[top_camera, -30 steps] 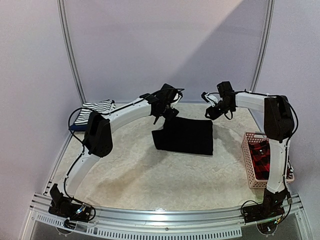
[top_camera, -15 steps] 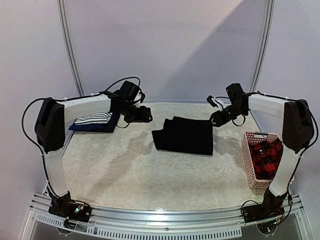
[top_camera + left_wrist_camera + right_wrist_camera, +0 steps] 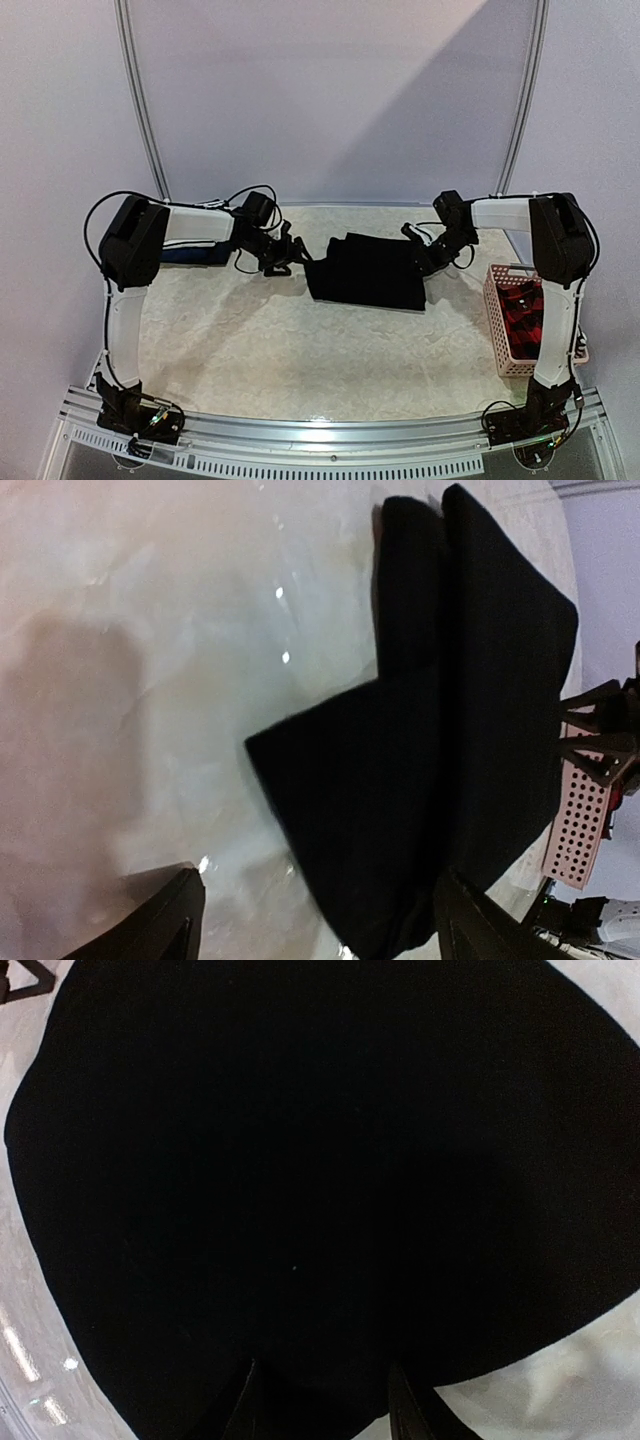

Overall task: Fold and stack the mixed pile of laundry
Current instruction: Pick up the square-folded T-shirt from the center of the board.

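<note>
While the large black shirt point(image 3: 368, 272) lies folded in the middle of the worktop point(image 3: 300, 350), I have an arm at each end of it. My left end effector point(image 3: 288, 254) sits just beside its left edge, fingers spread wide and holding nothing, placed, I judge, to take that side. My right end effector point(image 3: 424, 252) is down on the right edge. Its fingers blend into the dark cloth, so I cannot tell whether it grips. The navy piece point(image 3: 203, 256) peeks out under my left arm, likely marking the stack's spot. The red-black plaid shirt point(image 3: 522, 315) sits in the pink basket point(image 3: 494, 310), not yet folded.
</note>
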Controlling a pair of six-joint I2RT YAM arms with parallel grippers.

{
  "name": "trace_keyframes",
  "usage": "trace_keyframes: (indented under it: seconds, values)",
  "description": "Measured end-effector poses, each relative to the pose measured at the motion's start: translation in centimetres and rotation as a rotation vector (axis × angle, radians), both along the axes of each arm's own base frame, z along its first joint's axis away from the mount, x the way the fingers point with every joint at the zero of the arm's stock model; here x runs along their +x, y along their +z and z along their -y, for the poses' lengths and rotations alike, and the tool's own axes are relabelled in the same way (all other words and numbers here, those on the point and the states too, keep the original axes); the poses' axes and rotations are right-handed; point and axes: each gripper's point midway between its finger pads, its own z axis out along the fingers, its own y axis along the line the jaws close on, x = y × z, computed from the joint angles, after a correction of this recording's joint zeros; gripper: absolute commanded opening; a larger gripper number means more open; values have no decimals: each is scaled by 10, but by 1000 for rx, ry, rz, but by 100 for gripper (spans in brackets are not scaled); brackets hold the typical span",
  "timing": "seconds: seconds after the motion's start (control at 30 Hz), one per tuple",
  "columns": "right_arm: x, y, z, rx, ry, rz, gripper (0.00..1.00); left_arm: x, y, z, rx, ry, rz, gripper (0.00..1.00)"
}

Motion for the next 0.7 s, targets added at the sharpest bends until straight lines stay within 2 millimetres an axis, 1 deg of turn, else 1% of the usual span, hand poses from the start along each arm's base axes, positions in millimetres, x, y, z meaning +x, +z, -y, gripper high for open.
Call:
trace_keyframes:
  seconds: [0.2,0.33,0.47,0.57,0.7]
  values:
    - [-1,-3,-10,-4,27,-9,41,20,3,30,-107,-39,17,78]
    - [0,-5,-15,-4,38,-10,41,26,3,48,-149,-75,25,75]
    - [2,-5,-18,-2,47,-8,41,22,2,72,-179,-124,23,69]
    - [1,-5,-19,-3,55,-5,41,16,2,93,-200,-166,22,64]
    - [1,-5,-20,-3,59,-4,41,5,0,112,-213,-203,15,59]
